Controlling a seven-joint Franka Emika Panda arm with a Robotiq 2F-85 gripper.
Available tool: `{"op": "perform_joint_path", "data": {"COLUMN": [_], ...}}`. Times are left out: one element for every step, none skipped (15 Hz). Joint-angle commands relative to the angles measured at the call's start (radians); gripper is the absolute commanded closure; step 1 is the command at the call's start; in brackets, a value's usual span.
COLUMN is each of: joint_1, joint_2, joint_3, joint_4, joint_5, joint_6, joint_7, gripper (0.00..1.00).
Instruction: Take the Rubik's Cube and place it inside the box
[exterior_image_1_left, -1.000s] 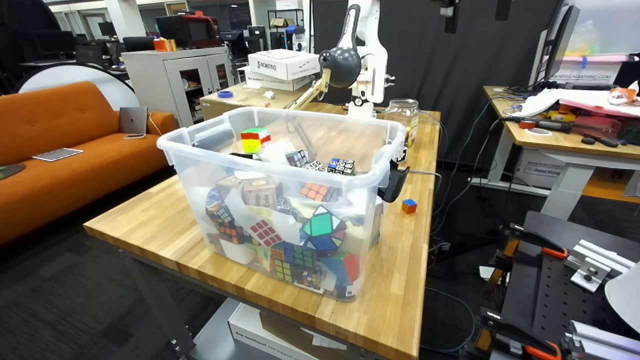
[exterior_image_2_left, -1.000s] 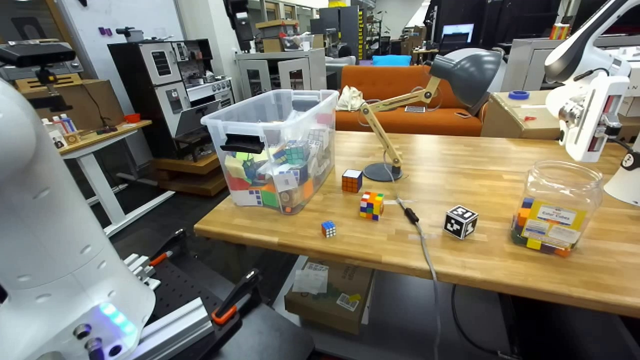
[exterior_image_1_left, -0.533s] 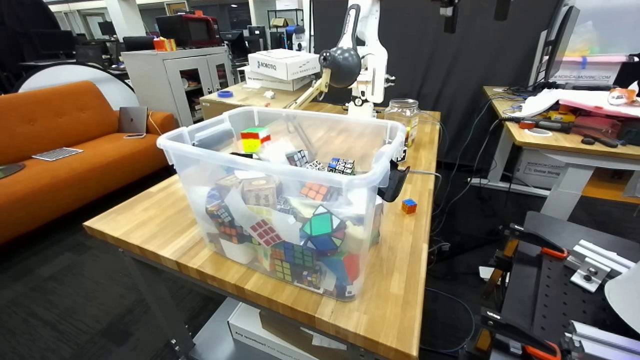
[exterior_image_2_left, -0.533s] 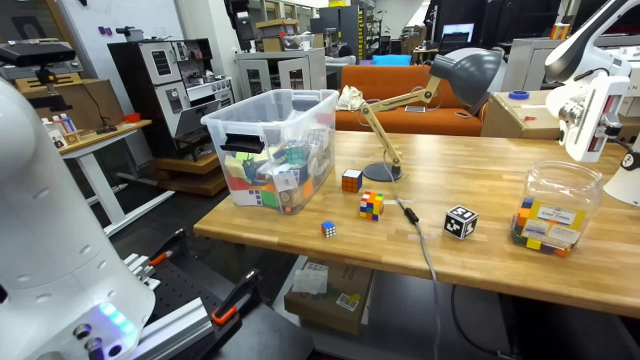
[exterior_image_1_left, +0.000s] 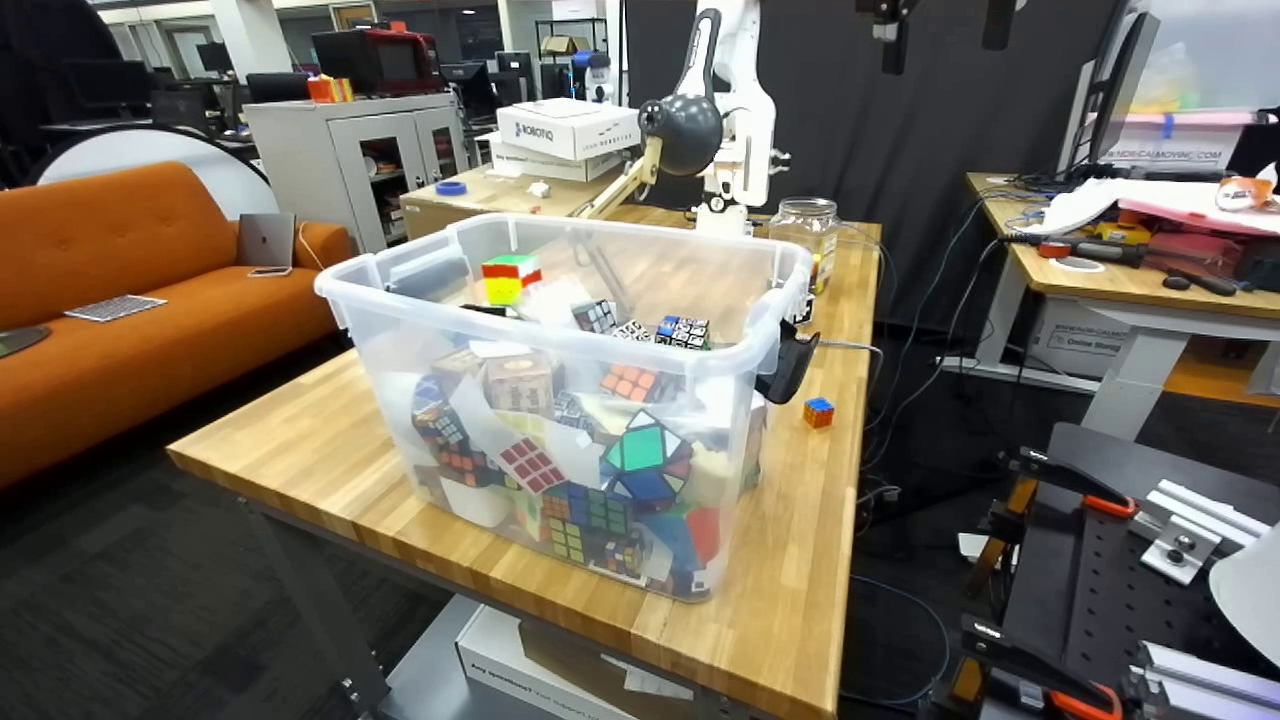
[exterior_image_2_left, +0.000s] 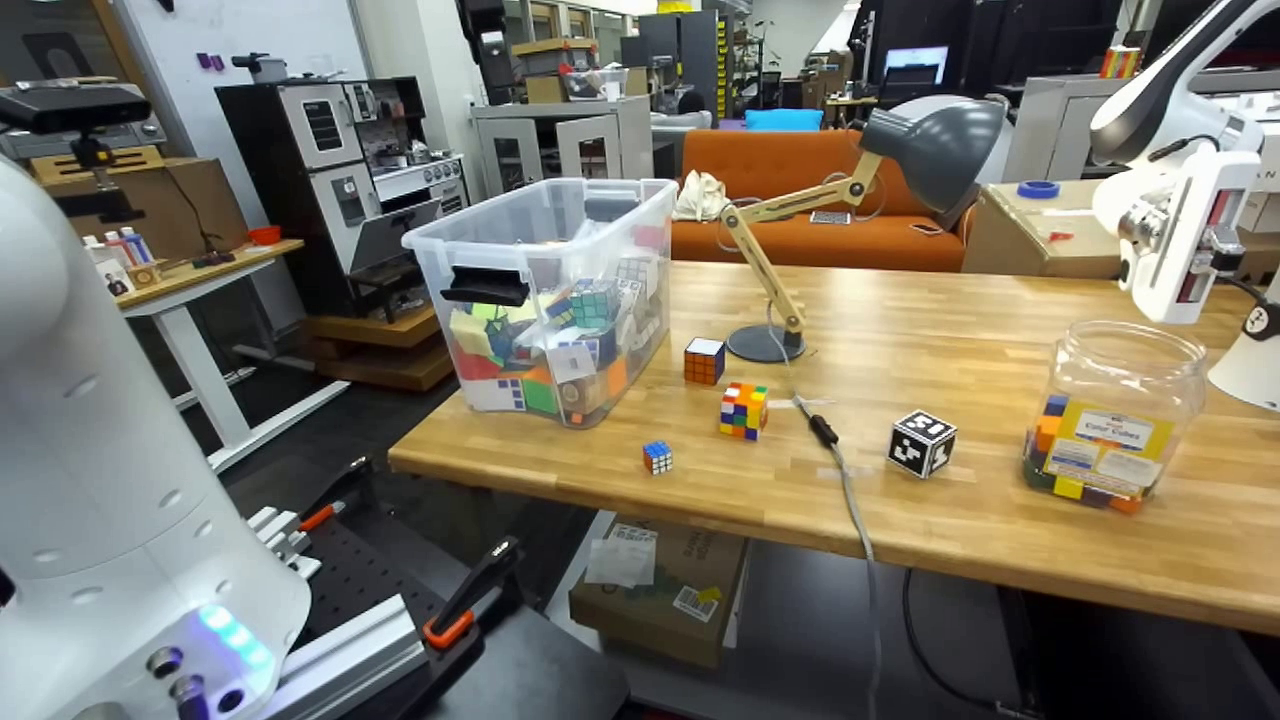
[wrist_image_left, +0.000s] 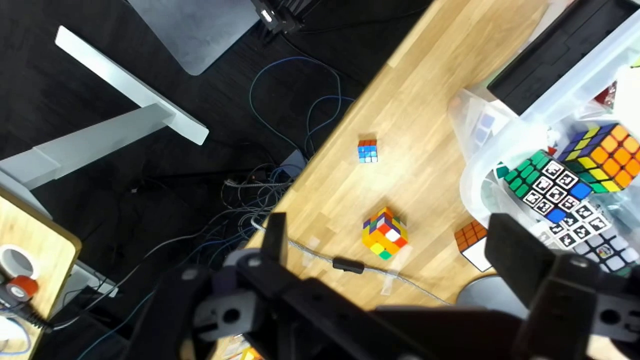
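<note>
The box is a see-through tub full of cubes and paper; its rim shows in both exterior views (exterior_image_1_left: 560, 338) (exterior_image_2_left: 465, 245) and at the right of the wrist view (wrist_image_left: 475, 172). Three Rubik's cubes lie on the table beside it: a scrambled multicoloured cube (exterior_image_2_left: 743, 411) (wrist_image_left: 384, 233), a small blue-topped cube (exterior_image_1_left: 818, 412) (exterior_image_2_left: 657, 458) (wrist_image_left: 367, 151), and an orange-sided cube with a white top (exterior_image_2_left: 704, 361) (wrist_image_left: 472, 242), partly hidden by a finger in the wrist view. My gripper (wrist_image_left: 389, 217) is open and empty, high above the table; its fingers show at an exterior view's top edge (exterior_image_1_left: 945, 42).
A desk lamp (exterior_image_2_left: 765, 344) stands behind the cubes, its arm leaning over the table. Its cable with a black switch (exterior_image_2_left: 823, 432) crosses the table. A black-and-white marker cube (exterior_image_2_left: 922, 444) and a clear jar (exterior_image_2_left: 1115, 420) stand farther right. The table's edge runs close to the small cube.
My gripper has moved slightly down and to the left in an exterior view, and slightly right and down in an exterior view. The cubes and box have not moved.
</note>
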Motion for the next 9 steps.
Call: {"op": "perform_joint_path", "data": {"joint_1": [-0.035, -0.042, -0.048, -0.050, -0.052, -0.054, -0.051, -0.050, -0.049], "joint_2": [0.092, 0.116, 0.151, 0.185, 0.215, 0.251, 0.196, 0.226, 0.248], "joint_3": [-0.028, -0.043, -0.061, -0.078, -0.091, -0.101, -0.093, -0.101, -0.105], "joint_4": [0.061, 0.077, 0.098, 0.114, 0.129, 0.141, 0.102, 0.113, 0.123], "joint_5": [0.004, 0.006, 0.014, 0.026, 0.036, 0.040, 0.014, 0.017, 0.019], "joint_6": [0.068, 0.113, 0.146, 0.182, 0.209, 0.230, 0.216, 0.230, 0.233], "joint_7": [0.016, 0.011, 0.002, -0.004, -0.003, 0.000, 0.002, 0.002, 0.003], "gripper": [0.00, 0.00, 0.00, 0.00, 0.00, 0.00, 0.00, 0.00, 0.00]}}
